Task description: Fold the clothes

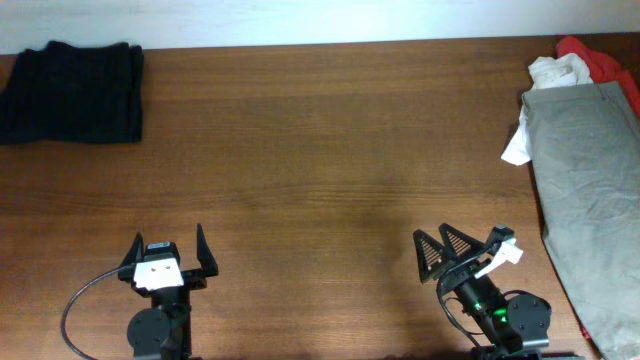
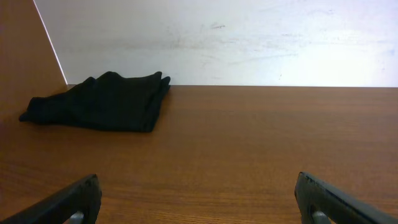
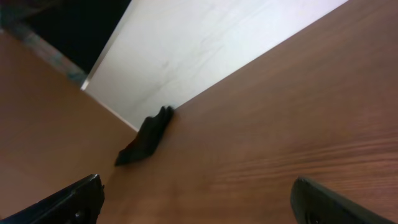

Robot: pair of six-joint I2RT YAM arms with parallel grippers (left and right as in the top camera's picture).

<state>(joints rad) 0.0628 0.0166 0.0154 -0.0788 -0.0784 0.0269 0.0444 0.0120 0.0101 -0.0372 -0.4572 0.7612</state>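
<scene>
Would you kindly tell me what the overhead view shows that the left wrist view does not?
Only overhead: the khaki trousers, white garment and red garment at the right edge, plus the right pincer. Both: the pale wall rising behind the table, the folded dark garment, the wooden table and the open left pincer.

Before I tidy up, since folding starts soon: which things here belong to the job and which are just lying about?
Job: khaki trousers; white cloth; red cloth; black garment, apparently folded already.
Not the job: grey cable; the table itself.
</scene>
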